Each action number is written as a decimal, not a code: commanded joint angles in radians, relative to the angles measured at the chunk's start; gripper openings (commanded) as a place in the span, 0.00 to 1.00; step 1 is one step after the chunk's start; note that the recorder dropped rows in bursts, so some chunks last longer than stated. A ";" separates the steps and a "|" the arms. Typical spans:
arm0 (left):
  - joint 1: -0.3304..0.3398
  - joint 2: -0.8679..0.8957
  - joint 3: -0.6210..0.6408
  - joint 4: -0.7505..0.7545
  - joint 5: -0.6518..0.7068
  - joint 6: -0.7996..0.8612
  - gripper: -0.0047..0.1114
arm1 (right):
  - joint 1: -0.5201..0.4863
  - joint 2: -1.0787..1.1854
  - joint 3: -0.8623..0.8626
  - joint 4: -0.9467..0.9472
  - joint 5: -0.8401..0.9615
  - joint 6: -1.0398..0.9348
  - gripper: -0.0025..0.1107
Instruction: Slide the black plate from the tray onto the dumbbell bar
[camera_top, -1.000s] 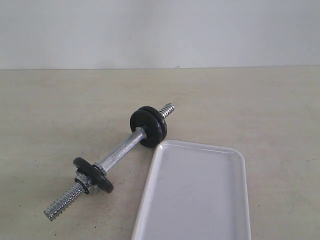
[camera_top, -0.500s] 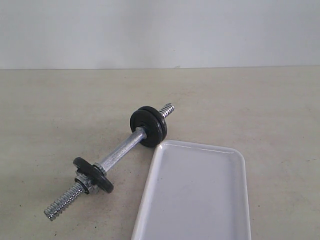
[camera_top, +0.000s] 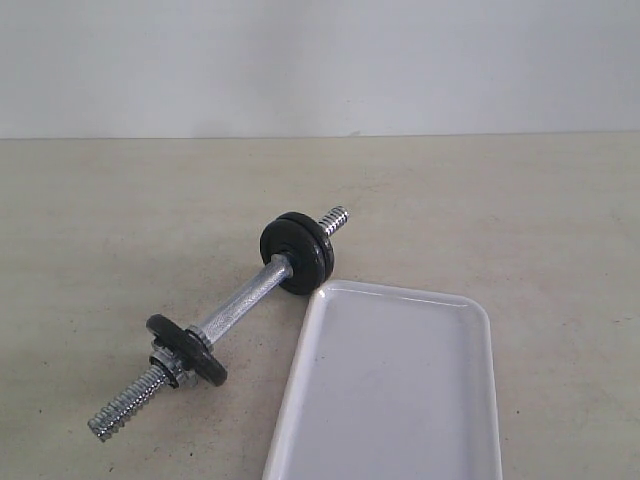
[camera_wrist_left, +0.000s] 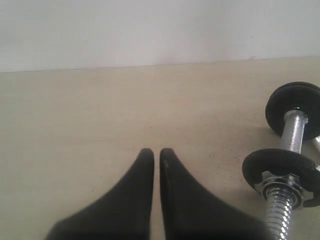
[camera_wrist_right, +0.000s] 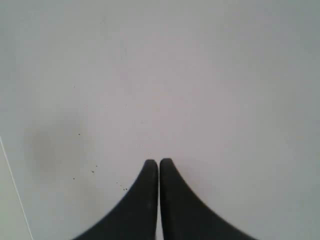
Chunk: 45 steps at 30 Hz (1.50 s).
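The chrome dumbbell bar (camera_top: 240, 300) lies slantwise on the beige table, left of the white tray (camera_top: 390, 390). Two black plates stand together on its far end. Another black plate (camera_top: 186, 349) sits near the front threaded end, against a chrome collar nut (camera_top: 172, 368). The part of the tray that shows holds nothing. No gripper appears in the exterior view. My left gripper (camera_wrist_left: 156, 152) is shut and empty over bare table, with the bar (camera_wrist_left: 294, 131) and its plates (camera_wrist_left: 280, 167) off to one side. My right gripper (camera_wrist_right: 158, 162) is shut and empty above a plain white surface.
A pale wall (camera_top: 320, 60) closes off the back of the table. The tray runs out of the exterior view at the bottom edge. A thin line (camera_wrist_right: 15, 190) crosses one corner of the right wrist view.
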 joint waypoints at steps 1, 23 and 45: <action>0.002 -0.003 0.000 -0.009 -0.001 0.025 0.08 | 0.001 0.002 0.003 -0.002 -0.005 -0.003 0.02; 0.002 -0.003 0.000 -0.007 -0.007 0.025 0.08 | 0.001 0.002 0.003 -0.002 -0.005 -0.003 0.02; 0.002 -0.003 0.000 -0.007 -0.007 0.025 0.08 | 0.001 -0.080 0.003 -0.002 0.018 -0.117 0.02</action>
